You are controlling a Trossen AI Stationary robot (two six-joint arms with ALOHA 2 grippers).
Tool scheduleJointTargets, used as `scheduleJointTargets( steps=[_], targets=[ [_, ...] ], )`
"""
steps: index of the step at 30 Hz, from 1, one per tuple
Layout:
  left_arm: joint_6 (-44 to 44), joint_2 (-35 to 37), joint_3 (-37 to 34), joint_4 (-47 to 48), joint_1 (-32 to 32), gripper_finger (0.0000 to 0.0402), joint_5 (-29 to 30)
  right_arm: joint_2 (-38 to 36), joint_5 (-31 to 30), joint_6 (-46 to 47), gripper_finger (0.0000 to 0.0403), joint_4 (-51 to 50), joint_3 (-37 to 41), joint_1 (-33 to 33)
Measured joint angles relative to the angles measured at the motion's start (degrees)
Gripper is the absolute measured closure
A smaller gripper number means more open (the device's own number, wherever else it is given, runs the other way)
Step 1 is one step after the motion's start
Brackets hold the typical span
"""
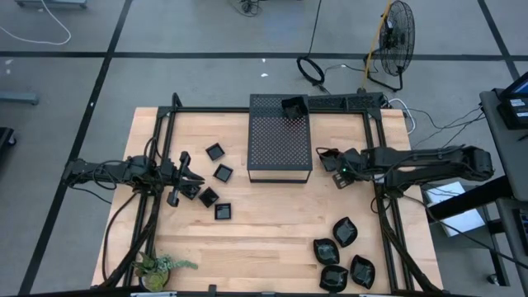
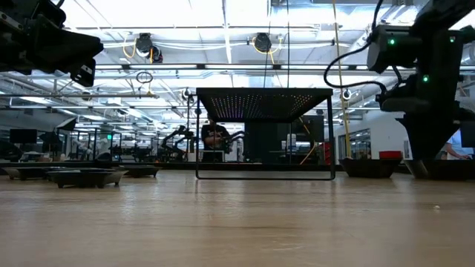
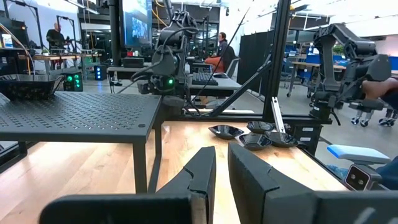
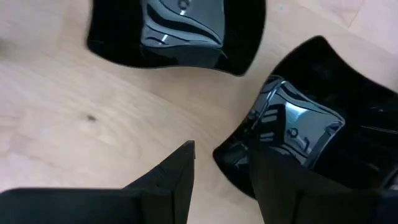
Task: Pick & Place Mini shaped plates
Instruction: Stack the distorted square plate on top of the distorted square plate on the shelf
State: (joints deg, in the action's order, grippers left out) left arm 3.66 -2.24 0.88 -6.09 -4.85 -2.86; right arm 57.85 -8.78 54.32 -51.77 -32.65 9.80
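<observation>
A wooden desk point(image 1: 272, 214) carries a black perforated box point(image 1: 280, 147) with one small plate point(image 1: 293, 106) on it, likely the drop spot. Loose plates lie in two clusters point(image 1: 216, 177), point(image 1: 340, 252). The right tool point(image 1: 337, 162) hangs low, fingers spread astride a plate rim point(image 4: 249, 155). The left tool point(image 3: 221, 180), nearly pressed together, holds nothing.

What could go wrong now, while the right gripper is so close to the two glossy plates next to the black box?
1. The right gripper straddles one plate's rim; the glossy rim might slip out when the gripper closes.
2. A second plate lies close by; lifting could nudge it.
3. The perforated box already carries a plate at its far edge; a careless drop there might knock it off.
</observation>
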Motion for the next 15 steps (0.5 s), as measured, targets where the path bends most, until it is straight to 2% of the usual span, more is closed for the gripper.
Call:
scheduleJointTargets(
  steps=[6, 15],
  targets=[
    [0.00, 0.00, -0.01, 0.00, -0.01, 0.0355, 0.01, 0.02, -0.20, 0.02, 0.0268, 5.30, 2.45, 0.02],
    [0.00, 0.00, -0.01, 0.00, -0.01, 0.0355, -0.01, 0.02, -0.17, -1.44, 0.0283, 5.27, 2.47, 0.00]
  ],
)
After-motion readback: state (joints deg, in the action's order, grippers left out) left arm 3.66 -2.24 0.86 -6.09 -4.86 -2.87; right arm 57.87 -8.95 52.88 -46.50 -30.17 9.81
